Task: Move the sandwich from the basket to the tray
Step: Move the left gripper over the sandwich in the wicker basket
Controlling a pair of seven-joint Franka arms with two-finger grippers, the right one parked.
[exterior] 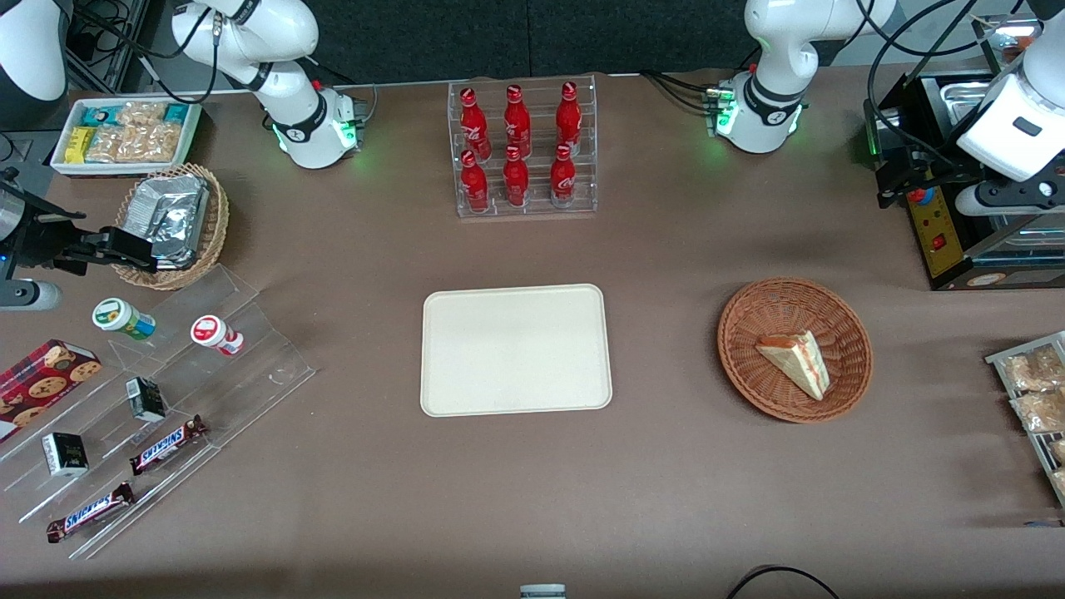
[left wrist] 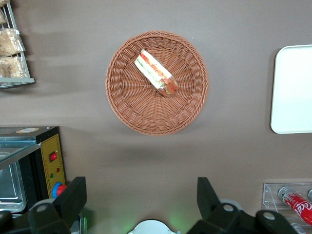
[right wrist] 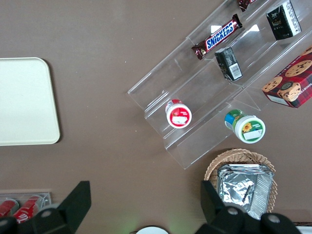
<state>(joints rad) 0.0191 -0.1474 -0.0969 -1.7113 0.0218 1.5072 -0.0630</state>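
Note:
The sandwich (exterior: 795, 359) (left wrist: 156, 73), a pale wedge with red and green filling, lies in the round reddish-brown basket (exterior: 749, 308) (left wrist: 126, 107). The cream tray (exterior: 516, 349) (left wrist: 292, 87) lies flat at the table's middle with nothing on it, beside the basket toward the parked arm's end. My left gripper (exterior: 897, 190) (left wrist: 140, 195) hangs high above the table at the working arm's end, farther from the front camera than the basket and well apart from it. It is open, with only bare table showing between its fingers.
A black toaster oven (exterior: 957, 241) (left wrist: 29, 165) stands close under the gripper. A wire rack of snack packets (exterior: 1032, 391) sits nearer the front camera than the oven. A clear rack of red bottles (exterior: 522, 150) stands farther from the front camera than the tray.

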